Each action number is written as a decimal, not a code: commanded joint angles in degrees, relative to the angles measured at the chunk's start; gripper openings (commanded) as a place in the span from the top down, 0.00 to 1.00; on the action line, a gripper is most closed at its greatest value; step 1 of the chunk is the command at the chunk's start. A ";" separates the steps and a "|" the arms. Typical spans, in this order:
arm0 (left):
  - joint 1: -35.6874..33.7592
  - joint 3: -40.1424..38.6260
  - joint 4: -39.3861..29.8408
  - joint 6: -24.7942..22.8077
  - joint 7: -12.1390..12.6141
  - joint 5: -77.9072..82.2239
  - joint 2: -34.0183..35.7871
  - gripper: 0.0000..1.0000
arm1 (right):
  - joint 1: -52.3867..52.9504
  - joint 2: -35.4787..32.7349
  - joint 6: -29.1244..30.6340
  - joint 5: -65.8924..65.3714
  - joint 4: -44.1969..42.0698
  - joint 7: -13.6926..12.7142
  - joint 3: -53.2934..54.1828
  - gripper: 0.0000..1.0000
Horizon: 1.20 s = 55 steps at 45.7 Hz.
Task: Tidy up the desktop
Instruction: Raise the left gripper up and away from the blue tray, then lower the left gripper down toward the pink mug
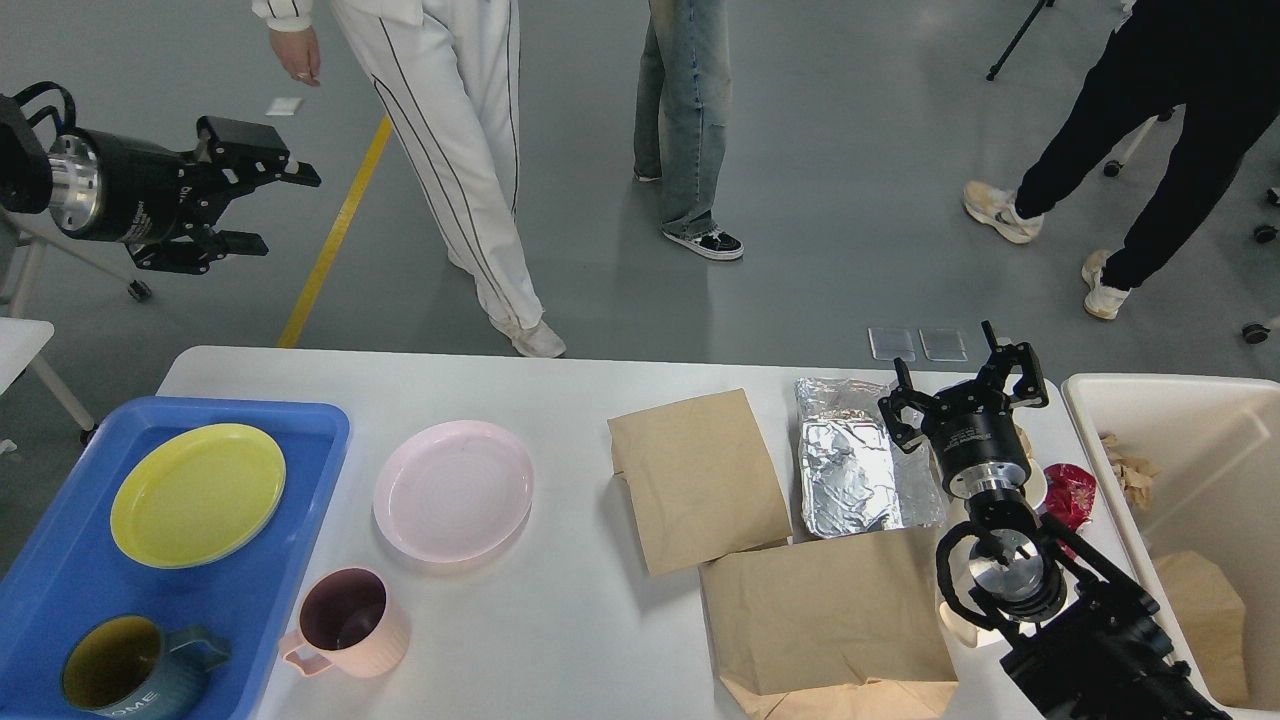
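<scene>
Grey floor runs behind the desktop, a big white table that fills the lower part of the view, and some people are standing on that floor. On the left end of the table sits a blue tray with a yellow plate and a dark blue mug inside it. Just beside the tray, on the bare table, are a pink plate and a pink mug. Near the middle lie two brown paper bags, one smaller and one bigger, and the bigger one covers a corner of the smaller one. A shiny foil tray lies next to them. A red wrapper peeks out by the right arm. At the right edge stands a cream bin with some paper scraps in it. The left gripper is lifted high above the floor, well away from the table; its fingers are spread apart and hold nothing. The right gripper hangs over the foil tray with its fingers wide apart, and it holds nothing too. I think the job is only partly done: some dishes are in the tray, but the pink plate, pink mug, bags, foil and wrapper are not yet put away.
</scene>
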 commanded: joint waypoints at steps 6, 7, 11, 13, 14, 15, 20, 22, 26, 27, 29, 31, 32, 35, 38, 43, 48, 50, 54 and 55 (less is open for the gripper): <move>-14.81 14.90 -8.96 0.00 -0.47 -0.02 -11.99 0.03 | 0.00 0.00 0.00 0.00 0.00 0.00 0.00 0.00; -15.69 15.61 -9.40 0.00 -0.65 -0.11 -12.87 0.03 | 0.00 0.00 0.00 0.00 0.00 0.00 0.00 0.00; -19.37 18.42 -11.24 -0.17 -0.30 -0.11 -16.82 0.03 | 0.00 0.00 0.00 0.00 0.00 0.00 0.00 0.00; -21.66 20.88 -13.70 -0.79 -0.30 0.07 -18.15 0.03 | 0.00 0.00 0.00 0.00 0.00 0.00 0.00 0.00; -23.32 22.11 -15.45 -1.49 -0.21 -0.02 -19.02 0.03 | 0.00 0.00 0.00 0.00 0.00 0.00 0.00 0.00; -25.25 23.25 -17.30 -2.19 -0.21 -0.02 -19.90 0.03 | 0.00 0.00 0.00 0.00 0.00 0.00 0.00 0.00; -33.61 28.09 -24.86 -3.78 -0.91 -0.02 -23.51 0.03 | 0.00 0.00 0.00 0.00 0.00 0.00 0.00 0.00; -36.60 29.06 -28.89 -3.87 -1.18 -0.11 -25.00 0.03 | 0.00 0.00 0.00 0.00 0.00 0.00 0.00 0.00; -43.36 29.85 -36.98 -3.87 -1.97 -0.72 -27.38 0.03 | 0.00 0.00 0.00 0.00 0.00 0.00 0.00 0.00; -44.77 30.03 -38.83 -3.78 -2.23 -0.90 -27.55 0.03 | 0.00 0.00 0.00 0.00 0.00 0.00 0.00 0.00; -47.76 30.64 -42.70 -3.60 -2.93 -1.07 -27.99 0.03 | 0.00 0.00 0.00 0.00 0.00 0.00 0.00 0.00; -50.84 31.61 -46.21 -3.60 -4.07 -1.51 -28.52 0.04 | 0.00 0.00 0.00 0.00 0.00 0.00 0.00 0.00; -52.42 32.22 -47.88 -3.60 -4.78 -2.04 -28.52 0.04 | 0.00 0.00 0.00 0.00 0.00 0.00 0.00 0.00; -56.29 33.72 -52.37 -3.52 -6.19 -3.88 -28.79 0.04 | 0.00 0.00 0.00 0.00 0.00 0.00 0.00 0.00; -58.49 35.83 -56.41 -3.43 -7.07 -5.73 -29.75 0.04 | 0.00 0.00 0.00 0.00 0.00 0.00 0.00 0.00; -60.43 39.34 -59.76 -3.16 -7.24 -7.14 -31.42 0.04 | 0.00 0.00 0.00 0.00 0.00 0.00 0.00 0.00; -60.52 40.05 -59.59 -3.69 -7.07 -6.87 -31.16 0.03 | 0.00 0.00 0.00 0.00 0.00 0.00 0.00 0.00; -60.34 40.49 -59.59 -3.51 -6.81 -6.87 -31.07 0.03 | 0.00 0.00 0.00 0.00 0.00 0.00 0.00 0.00; -59.55 41.55 -59.33 -2.64 -6.80 -6.79 -30.81 0.03 | 0.00 0.00 0.09 0.00 0.00 0.00 0.01 0.00; -59.38 41.55 -59.15 -2.55 -7.07 -6.87 -30.63 0.03 | 0.00 0.00 0.00 0.09 0.09 0.00 0.00 0.00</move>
